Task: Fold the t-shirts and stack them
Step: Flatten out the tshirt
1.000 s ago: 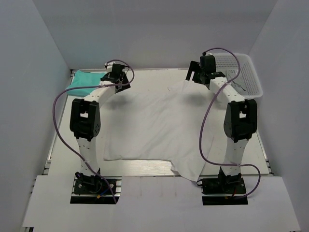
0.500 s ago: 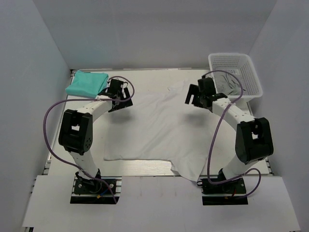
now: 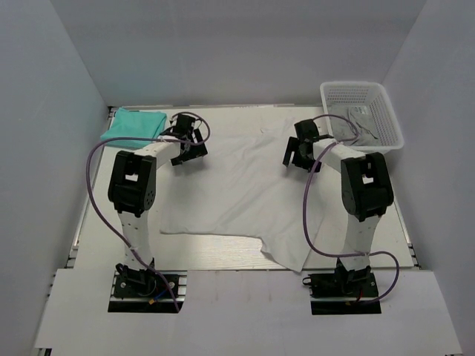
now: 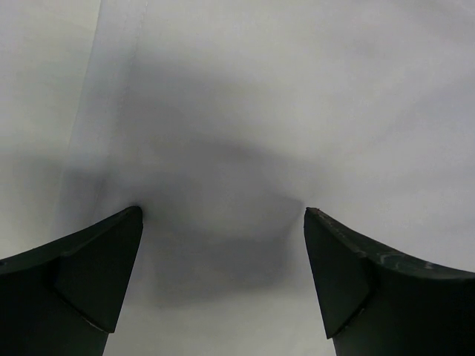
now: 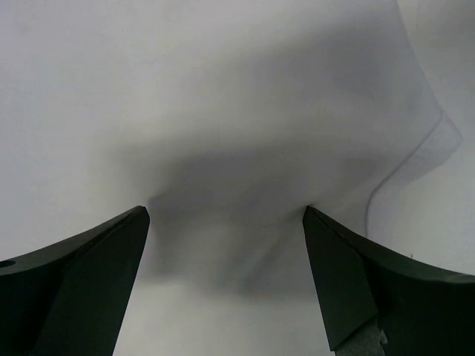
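Observation:
The white t-shirt point(image 3: 237, 185) lies spread flat on the table, with one corner hanging over the near edge. The teal t-shirt point(image 3: 133, 127) lies folded at the far left corner. My left gripper point(image 3: 190, 152) is open, low over the white shirt's far left part. In the left wrist view its jaws point(image 4: 223, 215) stand wide apart on white cloth point(image 4: 245, 111), holding nothing. My right gripper point(image 3: 297, 156) is open over the shirt's far right part. In the right wrist view it point(image 5: 226, 211) straddles slightly creased white cloth point(image 5: 223, 96), near a seamed edge.
A white mesh basket point(image 3: 386, 122) stands at the far right corner with something grey inside. The bare table surface point(image 3: 96, 215) shows to the left and right of the shirt. Grey walls enclose the table on three sides.
Both grippers have come down and toward me from the table's far edge onto the white shirt. The shirt's near left edge has shifted slightly farther back.

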Motion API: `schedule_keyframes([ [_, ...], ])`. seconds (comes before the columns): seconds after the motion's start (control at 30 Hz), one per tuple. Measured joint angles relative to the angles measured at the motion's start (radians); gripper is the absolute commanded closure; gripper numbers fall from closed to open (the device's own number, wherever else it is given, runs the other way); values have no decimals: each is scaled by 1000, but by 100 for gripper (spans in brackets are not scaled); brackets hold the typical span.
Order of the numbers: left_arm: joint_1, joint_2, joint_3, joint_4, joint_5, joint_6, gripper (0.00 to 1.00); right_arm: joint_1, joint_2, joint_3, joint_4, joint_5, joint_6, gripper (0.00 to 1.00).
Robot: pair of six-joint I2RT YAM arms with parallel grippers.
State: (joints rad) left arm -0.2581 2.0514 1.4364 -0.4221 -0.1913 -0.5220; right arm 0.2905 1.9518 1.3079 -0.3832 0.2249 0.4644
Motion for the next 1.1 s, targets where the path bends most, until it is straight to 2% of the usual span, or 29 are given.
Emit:
schedule_keyframes([
  [0.23,27,121,181,-22,-2,-12,0,-43,174,259,-34,0,-13,10],
  [0.4,52,193,306,-58,16,-18,0,-55,277,425,-63,-27,-80,10],
  [0.6,66,193,337,-110,27,-6,0,-45,246,435,-46,-93,-159,10],
  [0.7,67,86,214,-113,26,1,0,-31,133,329,13,-112,-188,10],
  [0.83,67,-265,-124,-80,11,-41,0,2,-144,80,106,-148,-198,10],
  [0.97,66,-588,-386,-76,-11,-126,0,27,-364,-133,210,-180,-163,10],
  [1.1,67,-752,-571,-118,-34,-213,0,24,-465,-328,272,-208,-107,10],
])
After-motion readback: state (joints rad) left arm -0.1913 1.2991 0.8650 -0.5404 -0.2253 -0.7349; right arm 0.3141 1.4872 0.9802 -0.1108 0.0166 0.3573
